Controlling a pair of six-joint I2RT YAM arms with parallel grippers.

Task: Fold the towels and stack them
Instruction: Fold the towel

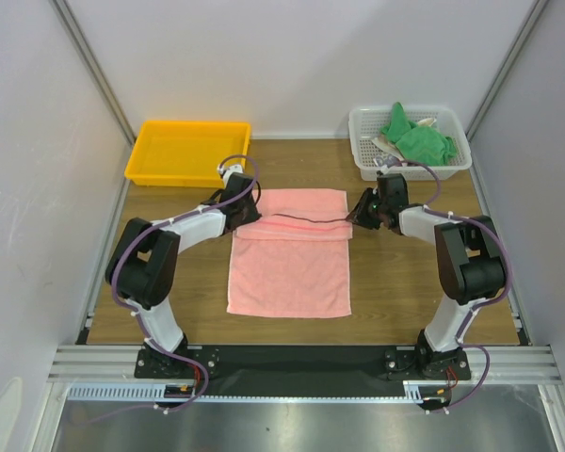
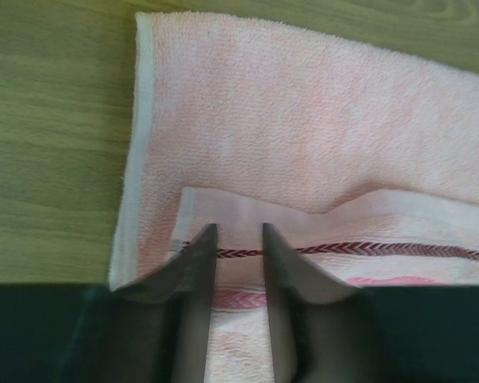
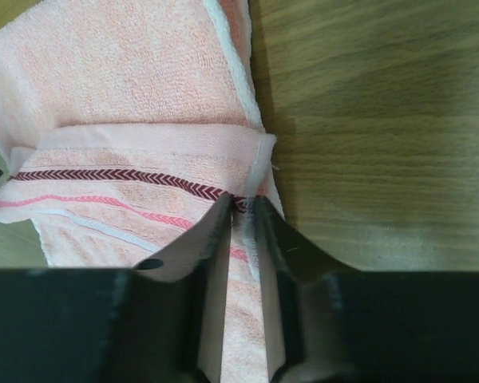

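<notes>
Pink towel: the pink towel (image 1: pixel 288 268) is lying flat in the middle of the bench (image 1: pixel 395 292), between the 2 arms, with its near edge turned back toward the far side in a long flap that is showing a dark red stripe.
Left claw: the left claw (image 2: pixel 239 239) is sitting on the flap's left corner with the hem filling the narrow gap between its fingers. I cannot tell whether it is actually pinching.
Right claw: the right claw (image 3: pixel 241 209) is clamping the flap's right corner, with the cloth edge squeezed between nearly closed fingers.
Green towels: the green towels (image 1: pixel 419 139) are lying crumpled in the white basket (image 1: pixel 457 160) at the far right, well apart from the pink one.
Yellow tray: the yellow tray (image 1: pixel 184 151) is sitting at the far left.
Done: by my judgement, only the 1st fold of 1 towel is nearly complete.
Left: the pink towel's folds are awaiting completion, the green towels are awaiting unloading and folding, and no stack is forming.
</notes>
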